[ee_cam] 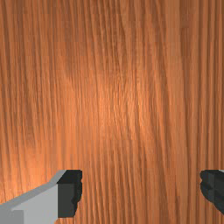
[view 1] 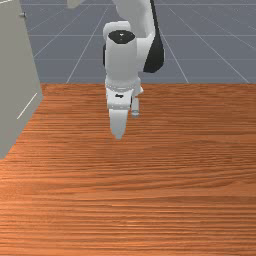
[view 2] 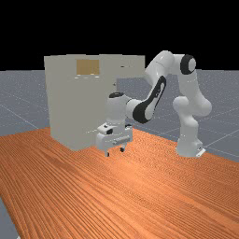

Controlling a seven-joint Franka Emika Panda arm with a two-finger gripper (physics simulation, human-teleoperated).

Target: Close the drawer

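- The drawer point(view 2: 133, 71) was seen jutting from the top of the cabinet point(view 2: 79, 112), above the widely parted jaws.
- Through too direct a lift, its underside could be struck by the arm point(view 2: 154, 100).

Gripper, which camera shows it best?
The wrist view: up close, the gripper stands open, its two fingers wide apart above the table. The far view shows it smaller, both fingertips pointing down; the front view shows it narrow, side-on.
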